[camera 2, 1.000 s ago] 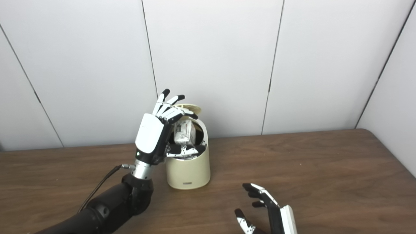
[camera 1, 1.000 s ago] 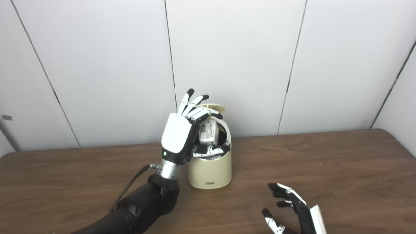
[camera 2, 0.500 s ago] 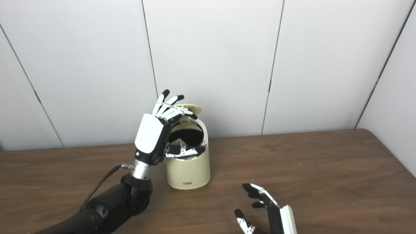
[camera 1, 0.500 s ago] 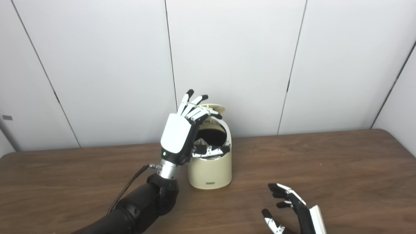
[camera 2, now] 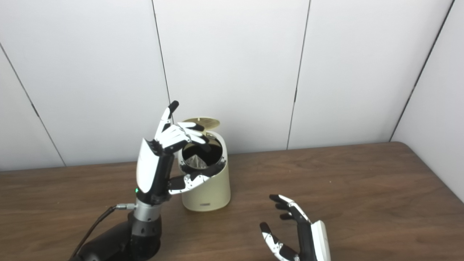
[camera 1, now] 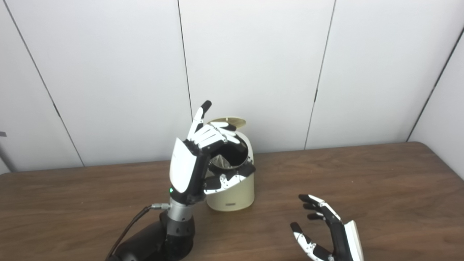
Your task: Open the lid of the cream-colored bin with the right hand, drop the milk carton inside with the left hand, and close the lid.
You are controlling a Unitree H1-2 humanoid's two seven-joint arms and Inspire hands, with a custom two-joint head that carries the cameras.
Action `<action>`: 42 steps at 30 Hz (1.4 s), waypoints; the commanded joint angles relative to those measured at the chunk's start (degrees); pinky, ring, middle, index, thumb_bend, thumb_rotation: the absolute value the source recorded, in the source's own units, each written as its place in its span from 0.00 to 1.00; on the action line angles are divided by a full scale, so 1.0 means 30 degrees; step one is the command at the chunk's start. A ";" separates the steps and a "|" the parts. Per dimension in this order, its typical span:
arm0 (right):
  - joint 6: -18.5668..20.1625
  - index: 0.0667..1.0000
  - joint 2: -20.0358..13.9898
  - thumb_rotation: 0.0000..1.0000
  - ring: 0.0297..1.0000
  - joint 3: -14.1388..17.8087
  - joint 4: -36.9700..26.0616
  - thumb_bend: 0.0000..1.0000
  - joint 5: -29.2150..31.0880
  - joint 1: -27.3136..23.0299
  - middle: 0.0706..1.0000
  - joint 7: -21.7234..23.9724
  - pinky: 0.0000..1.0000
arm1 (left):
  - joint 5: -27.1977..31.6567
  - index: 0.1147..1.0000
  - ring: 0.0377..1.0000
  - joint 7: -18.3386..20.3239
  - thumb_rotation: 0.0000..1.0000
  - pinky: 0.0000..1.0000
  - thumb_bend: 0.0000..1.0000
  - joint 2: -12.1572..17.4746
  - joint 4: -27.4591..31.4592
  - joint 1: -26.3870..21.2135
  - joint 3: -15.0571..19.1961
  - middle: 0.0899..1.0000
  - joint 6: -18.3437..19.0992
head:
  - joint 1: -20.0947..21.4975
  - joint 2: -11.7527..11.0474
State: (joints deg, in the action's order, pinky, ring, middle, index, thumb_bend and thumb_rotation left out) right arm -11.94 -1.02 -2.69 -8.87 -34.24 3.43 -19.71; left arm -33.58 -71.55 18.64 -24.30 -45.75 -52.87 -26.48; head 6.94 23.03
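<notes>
The cream-colored bin (camera 1: 232, 190) stands on the table with its round lid (camera 1: 227, 121) tipped up at the back. The top of the milk carton (camera 2: 197, 162) shows low inside the dark opening. My left hand (camera 1: 197, 159) is open and empty, raised just left of the bin's mouth, fingers curling over the rim and thumb in front of it. My right hand (camera 1: 328, 232) is open and empty, palm facing left near the table's front edge, to the right of the bin and apart from it.
The brown wooden table (camera 1: 362, 181) runs to a rounded far right corner. White wall panels (camera 1: 253, 54) stand close behind the bin. A black cable (camera 1: 134, 224) runs along my left forearm.
The milk carton left my left hand and dropped into the bin. My left hand then drew back toward the left and front, fingers curling in. The camera shifted slightly. The right hand stayed put.
</notes>
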 commanded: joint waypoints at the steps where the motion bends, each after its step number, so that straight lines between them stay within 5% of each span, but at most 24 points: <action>1: -0.1184 0.84 -0.0902 0.76 0.86 0.0129 0.0572 0.22 -0.1162 -0.1011 0.87 -0.0804 0.75 | -0.0309 0.43 0.81 -0.0391 0.10 0.95 0.50 0.0777 0.0549 -0.0272 0.0757 0.73 -0.0149 | -0.0049 -0.0129; 3: -0.1370 0.94 -0.1490 0.84 0.94 0.0161 0.1546 0.32 -0.1560 -0.1674 0.96 -0.1196 0.85 | -0.0215 0.43 0.91 -0.0278 0.10 0.99 0.50 0.1072 0.0803 0.0030 0.1099 0.86 -0.0149 | -0.0105 -0.0189; 5: -0.1133 0.98 -0.1823 0.90 0.98 0.0209 0.2234 0.49 -0.1586 -0.2340 0.99 -0.1251 0.92 | 0.0154 0.77 0.97 0.0113 0.41 1.00 0.55 0.1464 0.1166 0.0371 0.1376 0.94 -0.0149 | -0.0157 -0.0243; 8: -0.0830 1.00 -0.2045 0.93 1.00 0.0204 0.2433 0.60 -0.1682 -0.3352 1.00 -0.1191 0.98 | 0.0450 0.96 1.00 0.0751 0.57 1.00 0.56 0.2178 0.1582 0.0833 0.1679 0.99 -0.0145 | -0.0298 -0.0337; 17: 0.0375 1.00 -0.2706 0.96 1.00 0.0198 0.1209 0.63 -0.2224 -0.5740 1.00 0.0072 1.00 | 0.2504 1.00 1.00 0.2322 0.70 1.00 0.54 0.3863 0.3168 0.2872 0.2570 1.00 -0.0148 | -0.0732 -0.0415; 23: 0.1976 0.99 -0.3585 1.00 1.00 0.0013 -0.1151 0.70 -0.2079 -0.7696 1.00 0.2758 1.00 | 0.8619 0.96 0.97 0.8830 0.96 0.95 0.43 0.4274 0.6186 0.6355 0.5335 0.97 -0.0145 | -0.0965 -0.0352; 29: 0.4707 0.96 -0.4496 1.00 1.00 -0.0345 -0.4050 0.73 -0.2024 -0.9718 0.98 0.7154 0.98 | 1.3410 0.99 0.99 1.5709 1.00 0.98 0.63 0.3264 0.8026 0.9615 0.9036 1.00 -0.0124 | -0.1124 -0.0249; 34: 0.6172 0.93 -0.5400 1.00 1.00 -0.0609 -0.4763 0.78 -0.1968 -1.1665 0.95 1.0118 0.98 | 1.4813 0.97 0.98 1.8706 0.99 0.97 0.74 0.1649 0.8287 1.2100 1.1228 0.98 0.0632 | -0.1312 -0.0184; 42: 0.7453 0.92 -0.6786 1.00 1.00 -0.1293 -0.4394 0.84 -0.1766 -1.4471 0.94 1.3665 0.94 | 1.4835 1.00 1.00 2.2280 1.00 0.99 0.71 0.0066 0.8128 1.4101 1.3716 1.00 0.1258 | -0.1378 0.0000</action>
State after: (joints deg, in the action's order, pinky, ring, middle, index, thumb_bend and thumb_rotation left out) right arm 10.54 -19.70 -6.54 -21.49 -39.61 -35.96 20.10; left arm 11.02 -6.12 18.80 -0.87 -3.45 -12.62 -22.92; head 2.72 23.02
